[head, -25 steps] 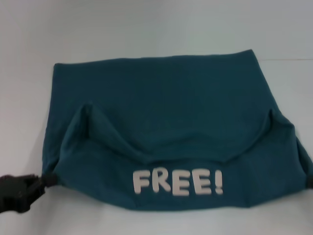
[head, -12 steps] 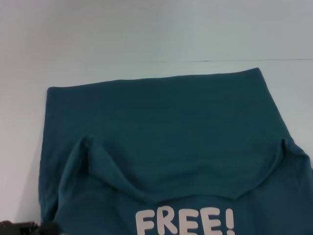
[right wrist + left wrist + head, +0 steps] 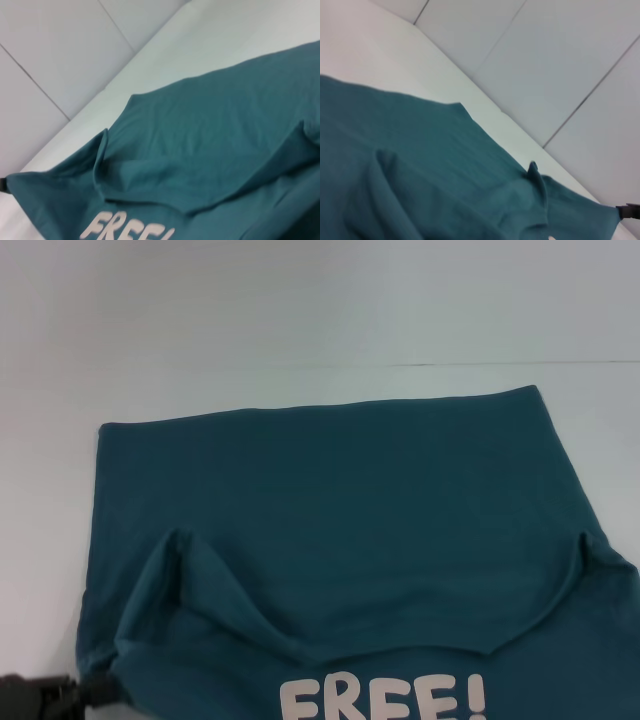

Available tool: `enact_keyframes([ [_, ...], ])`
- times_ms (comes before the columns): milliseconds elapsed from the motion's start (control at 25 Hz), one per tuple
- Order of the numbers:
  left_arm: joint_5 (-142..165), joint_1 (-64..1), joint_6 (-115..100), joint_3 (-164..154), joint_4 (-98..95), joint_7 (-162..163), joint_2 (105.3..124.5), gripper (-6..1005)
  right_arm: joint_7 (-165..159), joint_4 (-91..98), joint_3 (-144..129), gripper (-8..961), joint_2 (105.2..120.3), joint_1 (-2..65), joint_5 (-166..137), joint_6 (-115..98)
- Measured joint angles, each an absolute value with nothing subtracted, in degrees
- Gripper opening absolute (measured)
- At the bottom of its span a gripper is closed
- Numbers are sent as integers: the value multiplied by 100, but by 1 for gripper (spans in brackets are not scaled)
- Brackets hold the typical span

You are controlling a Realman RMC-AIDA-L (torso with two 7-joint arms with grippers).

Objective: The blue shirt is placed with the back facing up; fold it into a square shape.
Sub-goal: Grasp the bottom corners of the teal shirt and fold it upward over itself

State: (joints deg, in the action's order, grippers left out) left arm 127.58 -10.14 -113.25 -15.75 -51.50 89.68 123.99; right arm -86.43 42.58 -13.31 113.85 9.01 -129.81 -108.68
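The blue shirt (image 3: 340,500) lies spread on the white table (image 3: 300,300), its near part doubled over so white "FREE!" lettering (image 3: 385,702) shows at the bottom edge of the head view. My left gripper (image 3: 92,689) is at the shirt's near-left corner, shut on the cloth. It also shows in the right wrist view as a black tip (image 3: 4,184) at the shirt's (image 3: 225,130) pulled corner. My right gripper is outside the head view. The left wrist view shows the right gripper (image 3: 629,211) pinching the shirt's (image 3: 420,165) opposite corner.
Bare white tabletop (image 3: 320,340) runs beyond the shirt's far edge and along its left side (image 3: 40,540). A pale panelled wall (image 3: 545,60) stands behind the table. Two raised folds stand up in the cloth near each held corner.
Over the last second the shirt slid toward me; its far edge and the lettering dropped lower in the head view. The left gripper drew back toward the bottom edge of the view, rising slightly.
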Motion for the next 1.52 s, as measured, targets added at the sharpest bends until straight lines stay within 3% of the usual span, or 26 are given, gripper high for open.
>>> enact_keyframes([
  [240, 12722, -1574, -10910, -1205, -4799, 9080, 12258, 5, -8740, 4170, -1100, 29, 11339, 1366, -12999, -10648],
  [600, 12714, -2581, -9858, -1147, -4287, 9337, 12030, 4, -9033, 3440, -1098, 29, 11071, 2269, -12989, -9276],
  [1120, 12600, -3665, -7418, -1203, -3668, 9627, 11991, 4, -8998, 3015, -1118, 29, 11243, 3561, -12919, -7203],
  [1520, 12399, -4044, -5891, -1219, -3352, 9580, 12011, 5, -8930, 2865, -1311, 30, 11347, 4158, -12876, -5885],
])
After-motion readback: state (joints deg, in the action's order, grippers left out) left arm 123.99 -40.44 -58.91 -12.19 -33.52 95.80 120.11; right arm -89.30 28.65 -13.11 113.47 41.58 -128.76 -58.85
